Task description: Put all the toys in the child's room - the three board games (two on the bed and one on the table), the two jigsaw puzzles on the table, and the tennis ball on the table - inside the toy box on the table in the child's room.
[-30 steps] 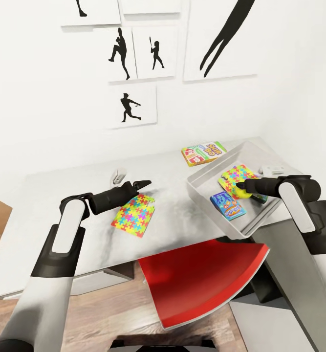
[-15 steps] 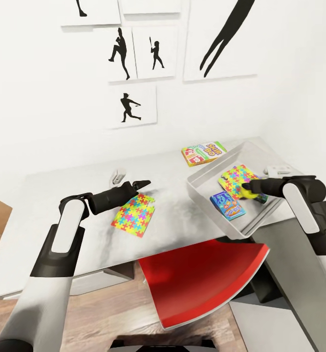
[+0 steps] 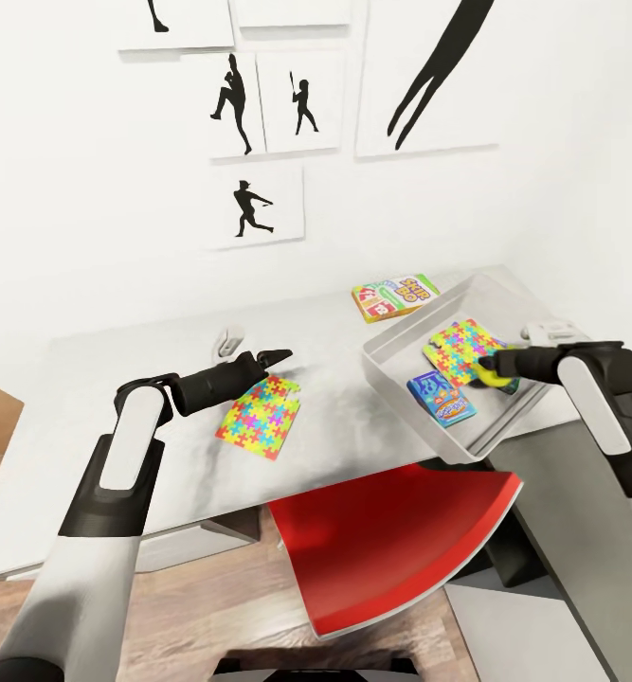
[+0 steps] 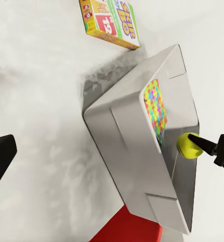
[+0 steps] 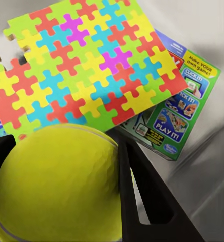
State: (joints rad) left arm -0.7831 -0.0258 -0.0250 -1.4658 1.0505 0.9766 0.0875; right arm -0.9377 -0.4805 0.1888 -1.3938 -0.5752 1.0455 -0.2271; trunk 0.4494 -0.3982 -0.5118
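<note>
Your right gripper is clamping the tennis ball over the toy box, right of frame; your left gripper is open and empty.

Table, pale grey top. On it: toy box at right end, board game just behind box, jigsaw puzzle mid-table, small white object behind puzzle.
</note>
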